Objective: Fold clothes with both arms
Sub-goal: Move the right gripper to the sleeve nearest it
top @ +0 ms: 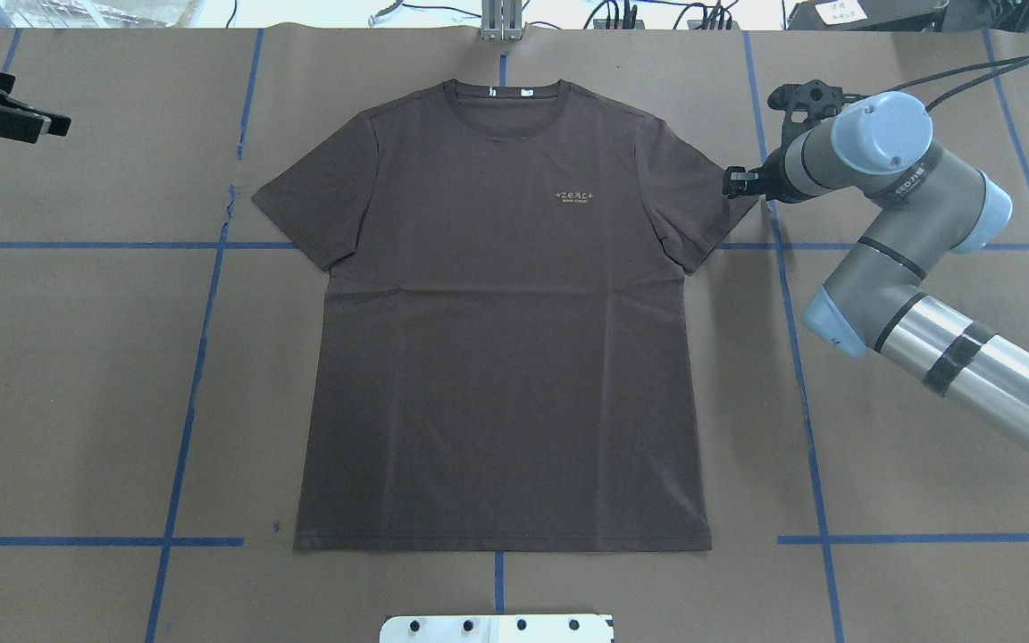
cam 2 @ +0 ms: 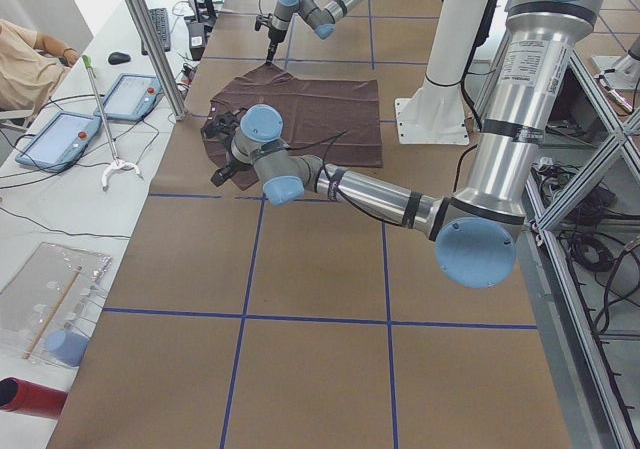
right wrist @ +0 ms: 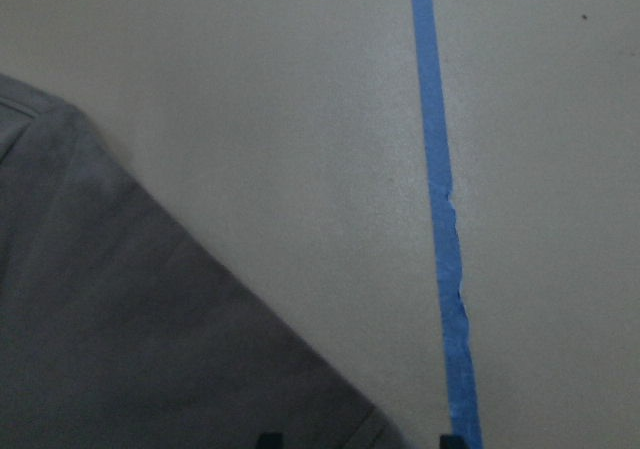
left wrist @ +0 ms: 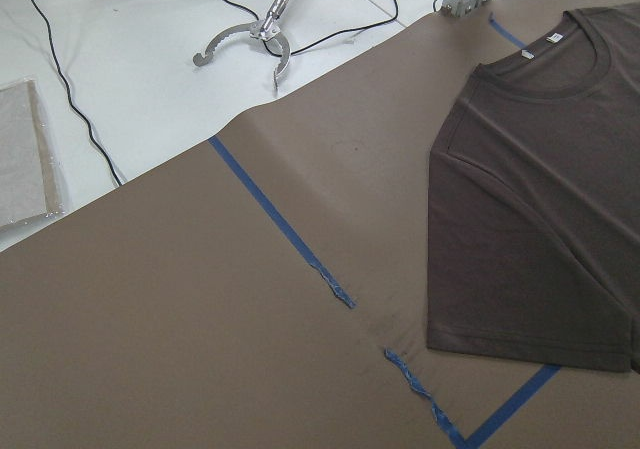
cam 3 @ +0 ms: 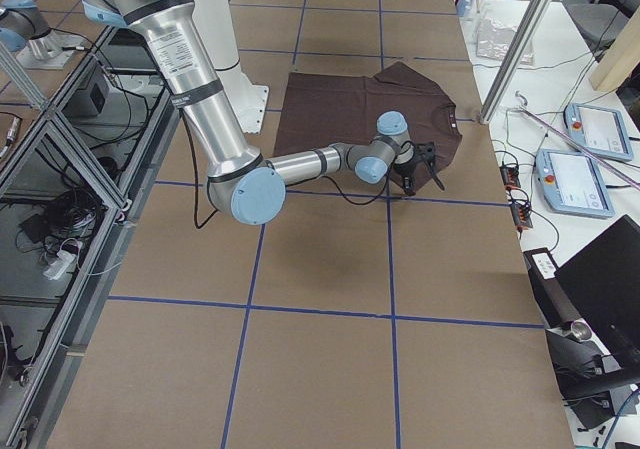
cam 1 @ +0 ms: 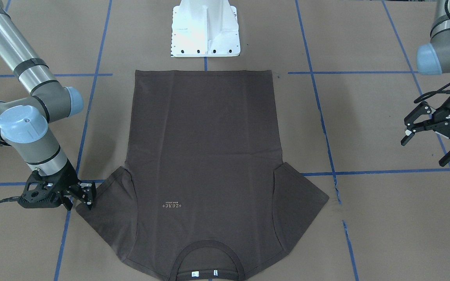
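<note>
Right gripper [cam 1: 79,200], jaws apart, straddles the T-shirt [cam 1: 203,156] sleeve corner; close on the hem only, keeping the fabric flat; left gripper [cam 1: 424,152], likewise spread, hangs well clear.

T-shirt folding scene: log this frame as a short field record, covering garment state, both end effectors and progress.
garment: dark brown short-sleeved T-shirt, flat, front up, unfolded
collar: on the side away from the white pedestal base
right arm: black right end effector open, low, that side's sleeve corner between its fingertips, not gripped
left arm: black left end effector open, apart from the shirt
surface: brown paper-covered table with blue tape lines
progress: no fold made yet
</note>
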Controlling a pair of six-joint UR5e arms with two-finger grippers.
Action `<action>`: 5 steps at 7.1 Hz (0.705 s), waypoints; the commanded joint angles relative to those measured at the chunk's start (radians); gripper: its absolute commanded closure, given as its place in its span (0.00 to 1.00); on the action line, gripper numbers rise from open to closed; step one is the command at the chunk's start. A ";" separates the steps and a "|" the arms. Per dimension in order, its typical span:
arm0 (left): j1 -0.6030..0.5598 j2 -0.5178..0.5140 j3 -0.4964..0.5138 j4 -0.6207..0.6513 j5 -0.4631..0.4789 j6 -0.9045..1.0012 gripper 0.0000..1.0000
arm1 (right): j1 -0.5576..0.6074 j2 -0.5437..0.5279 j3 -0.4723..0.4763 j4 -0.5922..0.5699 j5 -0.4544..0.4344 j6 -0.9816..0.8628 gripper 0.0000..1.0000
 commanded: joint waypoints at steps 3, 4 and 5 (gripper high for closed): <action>0.000 0.000 0.001 0.000 0.000 0.002 0.00 | -0.003 0.005 -0.013 0.000 -0.011 0.000 1.00; 0.000 0.000 0.001 0.000 0.000 0.002 0.00 | -0.003 0.007 -0.010 0.000 -0.011 0.000 1.00; 0.000 0.000 0.001 0.000 0.000 0.002 0.00 | -0.003 0.030 -0.004 -0.012 -0.010 0.005 1.00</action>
